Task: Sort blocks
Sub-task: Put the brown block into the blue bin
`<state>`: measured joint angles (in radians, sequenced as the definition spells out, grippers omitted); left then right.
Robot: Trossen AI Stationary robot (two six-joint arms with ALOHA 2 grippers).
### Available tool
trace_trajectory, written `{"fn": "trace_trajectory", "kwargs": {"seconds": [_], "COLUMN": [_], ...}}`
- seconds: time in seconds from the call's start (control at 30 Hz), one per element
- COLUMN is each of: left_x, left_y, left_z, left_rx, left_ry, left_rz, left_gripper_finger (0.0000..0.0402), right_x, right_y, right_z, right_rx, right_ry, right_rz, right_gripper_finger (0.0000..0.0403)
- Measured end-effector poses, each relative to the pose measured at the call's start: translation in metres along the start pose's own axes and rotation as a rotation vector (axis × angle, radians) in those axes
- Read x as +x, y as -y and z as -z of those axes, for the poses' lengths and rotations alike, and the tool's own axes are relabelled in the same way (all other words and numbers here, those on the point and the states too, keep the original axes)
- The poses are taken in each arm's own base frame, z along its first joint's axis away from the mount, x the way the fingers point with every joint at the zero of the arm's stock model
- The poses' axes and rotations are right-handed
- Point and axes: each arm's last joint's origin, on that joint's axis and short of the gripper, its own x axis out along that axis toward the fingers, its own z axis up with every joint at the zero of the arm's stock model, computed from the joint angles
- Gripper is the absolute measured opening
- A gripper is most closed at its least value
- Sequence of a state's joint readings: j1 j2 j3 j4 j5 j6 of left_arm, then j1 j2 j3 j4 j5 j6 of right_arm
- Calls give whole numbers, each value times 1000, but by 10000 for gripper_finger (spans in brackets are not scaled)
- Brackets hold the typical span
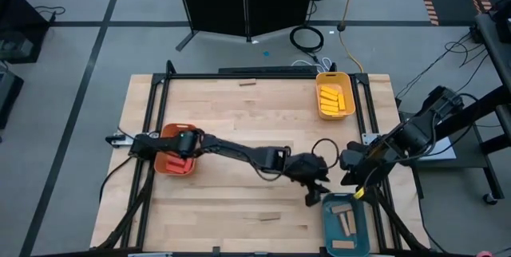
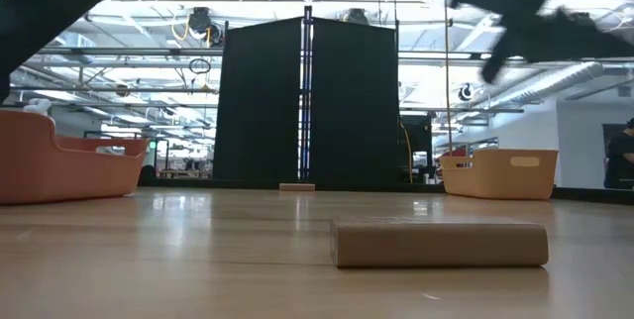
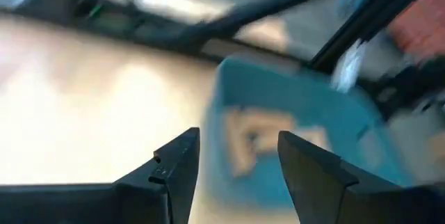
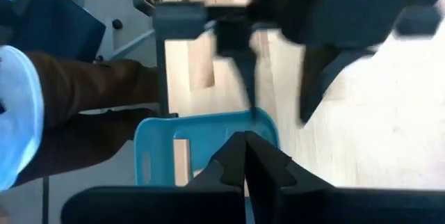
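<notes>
Tan blocks: I see four plain tan wooden bars (image 1: 344,219) lying in the teal plastic tray (image 1: 330,227) at the near right edge of the counter; my left wrist camera shows them (image 3: 259,139) as a blurred pale cluster on the tray's blue floor (image 3: 334,123).
Yellow blocks: a row of yellow bars (image 1: 332,98) fills the yellow tray (image 1: 349,97) at the far right of the counter.
Red blocks: red bars (image 1: 180,164) sit in the orange tray (image 1: 162,161) on the left side, partly hidden under my left arm.
Loose blocks: one tan bar (image 1: 247,83) lies alone near the far edge; another tan bar (image 2: 439,243) lies flat on the counter close to the low camera.
Left pincer (image 1: 314,194): stretched across the counter to just beside the teal tray's far left corner; its fingers (image 3: 179,165) stand apart with nothing between them.
Right pincer (image 1: 358,187): just above the teal tray's far rim, its fingers (image 4: 229,157) pressed together, holding nothing that I can see.
Counter (image 1: 231,129): pale wooden top in a black frame.
</notes>
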<state>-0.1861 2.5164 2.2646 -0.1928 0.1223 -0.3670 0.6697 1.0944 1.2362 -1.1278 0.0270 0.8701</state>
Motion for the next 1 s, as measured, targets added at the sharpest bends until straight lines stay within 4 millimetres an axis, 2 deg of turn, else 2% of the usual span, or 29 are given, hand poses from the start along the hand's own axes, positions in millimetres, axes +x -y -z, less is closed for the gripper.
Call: {"fn": "trace_trajectory", "kwargs": {"seconds": [0.1, 0.23, 0.4, 0.53, 0.63, 0.8, 0.9, 1.0], "left_x": [-23, -66, -124, -167, -200, -254, -281, -295], "left_y": [-13, -36, -81, -135, -188, -274, -312, -334], "left_z": [-11, -31, -55, -62, -61, -49, -41, -25], "left_rx": [55, 148, 267, 317, 253, 136, 99, 102], "left_ry": [-131, -286, -449, -631, -731, -786, -752, -761], "left_rz": [-77, -208, -346, -462, -509, -558, -555, -494], "left_gripper_finger": [191, 191, 191, 191, 191, 191, 191, 191], "right_x": [-9, -19, -23, -23, -23, -25, -26, -27], "right_y": [4, 8, 12, 14, 18, 31, 40, 48], "right_z": [2, 5, 4, 1, -3, -14, -20, -25], "right_rx": [0, -23, -36, -12, 31, 111, 164, 212], "right_ry": [37, 75, 134, 146, 171, 244, 263, 281], "right_rz": [-12, -17, 16, 26, 49, 134, 167, 199], "right_gripper_finger": [0, 0, 0, 0, 0, 0, 0, 0]}}
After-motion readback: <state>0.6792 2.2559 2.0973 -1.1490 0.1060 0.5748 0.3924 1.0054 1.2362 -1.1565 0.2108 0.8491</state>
